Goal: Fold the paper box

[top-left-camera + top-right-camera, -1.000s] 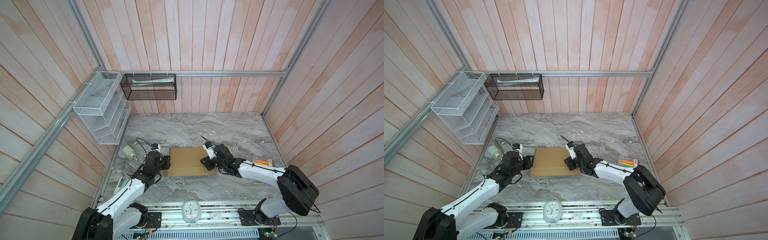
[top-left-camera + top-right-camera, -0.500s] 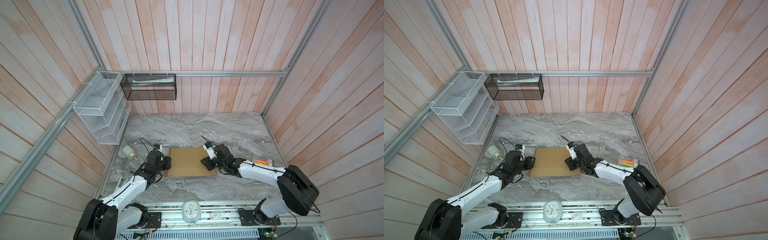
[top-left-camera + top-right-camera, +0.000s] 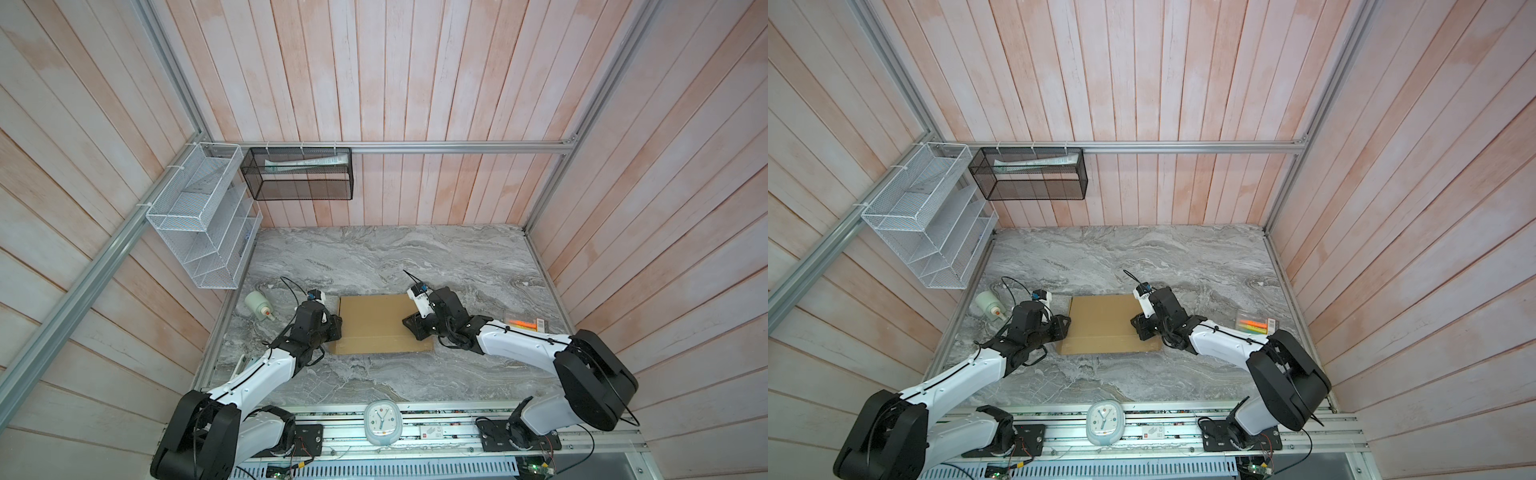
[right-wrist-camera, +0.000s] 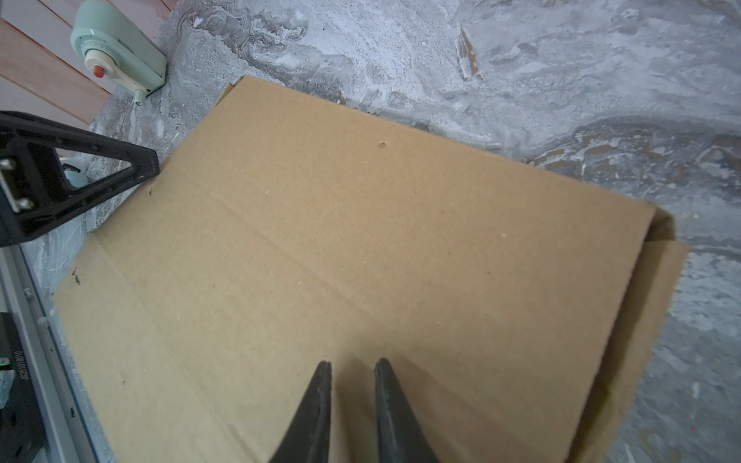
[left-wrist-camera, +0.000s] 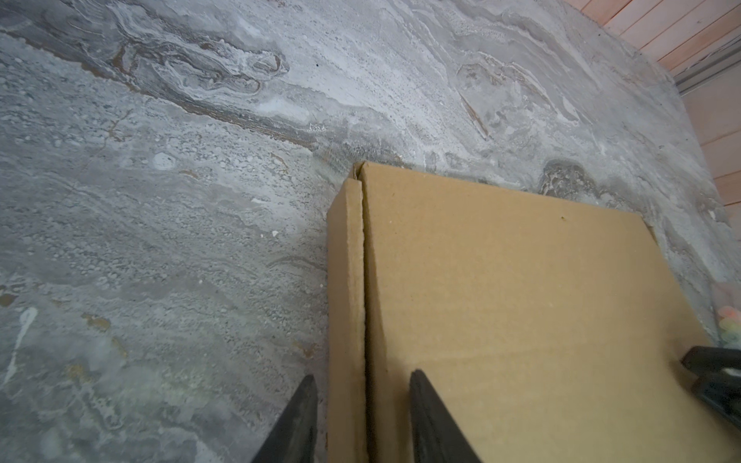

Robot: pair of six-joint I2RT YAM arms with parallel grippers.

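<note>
Since your left gripper (image 5: 363,375) has narrowed astride the nine-o'clock wall of the flat brown cardboard box (image 3: 376,324), at the centre of the grey marble table (image 3: 374,257), you can squeeze that fold. Your right gripper (image 4: 353,362), narrow and empty, is at three o'clock.

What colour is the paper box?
The paper box is plain brown, unprinted; clearest in the right wrist view.

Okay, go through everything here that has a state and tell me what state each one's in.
paper box: lid down, lying flat on the table.
left gripper: fingers open, astride the box's left edge.
right gripper: fingers slightly apart, holding nothing, tips over the lid.
pale container: lying on its side.
black mesh basket: hanging, not empty.
</note>
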